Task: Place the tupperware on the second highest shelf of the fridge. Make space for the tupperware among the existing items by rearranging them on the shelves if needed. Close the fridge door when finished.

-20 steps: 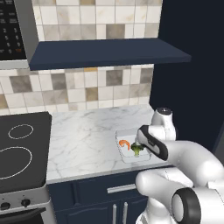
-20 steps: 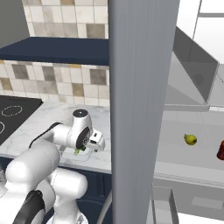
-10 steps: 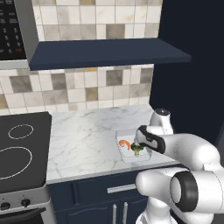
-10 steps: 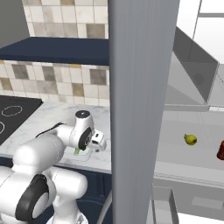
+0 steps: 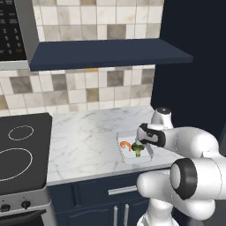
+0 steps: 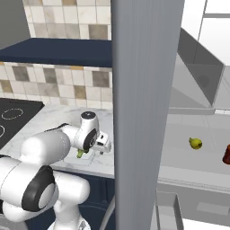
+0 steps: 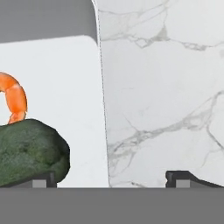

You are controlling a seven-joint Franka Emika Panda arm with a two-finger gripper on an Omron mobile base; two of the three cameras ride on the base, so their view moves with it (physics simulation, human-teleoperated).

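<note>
One tupperware [image 5: 134, 152] at your table's [image 5: 88, 141] front edge; fingers [image 7: 41, 179] spread astride its rim, broccoli [image 7: 30, 151] half hidden.

1. The tupperware [image 5: 134, 152] sits on the counter [image 5: 84, 141], right of centre in my left base view, near the counter's front edge.
2. My gripper [image 7: 109, 177] hangs just above the tupperware's edge, one fingertip [image 7: 41, 179] over the tray, the other over bare counter.
3. The stove [image 5: 20, 150] lies at the left edge, beside the counter.
4. In my right base view, the fridge [image 6: 146, 112] door stands mid-frame; a fruit [image 6: 195, 143] and a bottle [image 6: 226, 154] rest on a shelf [image 6: 193, 166] at right.
</note>
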